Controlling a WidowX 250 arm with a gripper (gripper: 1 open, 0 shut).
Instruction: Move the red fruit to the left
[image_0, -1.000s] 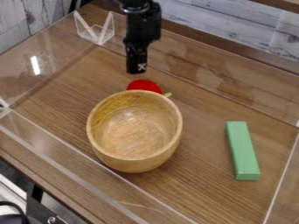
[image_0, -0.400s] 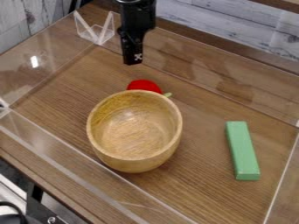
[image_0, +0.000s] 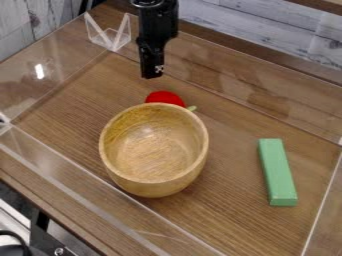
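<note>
A wood-grain table (image_0: 80, 110) fills most of the view, fenced by low clear plastic walls (image_0: 40, 60) that catch glare along their edges. Behind it runs a pale, weathered plank backdrop (image_0: 267, 25). On the table, somewhat left of the middle, sits a round wooden bowl (image_0: 154, 150), upright and with nothing visible inside it. The black robot arm (image_0: 155, 20) comes down from the top edge of the view, its body pointing straight down at the table. To the right of the bowl, well apart from it, lies a flat green rectangular block (image_0: 277, 171), its long side running roughly toward the camera. At the arm's lower end the tool (image_0: 154, 72) hangs above the table behind the bowl, its fingers pressed together with nothing between them; it appears to stand clear of everything below, though the height is hard to judge from this angle. A clear angled plastic piece (image_0: 107, 33) stands beside the arm near the back wall. The red fruit (image_0: 164, 98) rests on the table just behind the bowl's far rim, partly hidden by it, below and slightly right of the tool, with a bit of green showing at its right side.
</note>
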